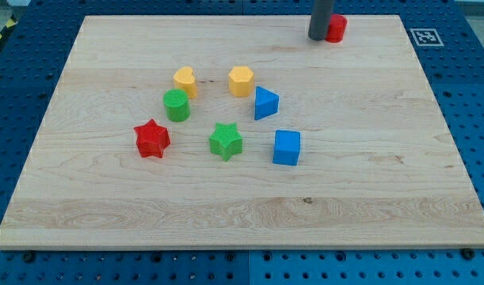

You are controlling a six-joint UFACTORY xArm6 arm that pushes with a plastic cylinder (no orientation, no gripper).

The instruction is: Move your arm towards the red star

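The red star (152, 139) lies left of the board's middle. My tip (318, 38) stands at the view's top, right of centre, far up and to the right of the red star. A red block (336, 28) sits just right of the tip, partly hidden by the rod, so its shape is unclear. The rod rises out of the view's top.
A yellow heart-like block (184, 81), a yellow hexagon (241, 81), a green cylinder (177, 105), a blue triangle (265, 103), a green star (226, 141) and a blue cube (287, 147) lie between the tip and the red star. The wooden board (242, 222) ends at the blue table.
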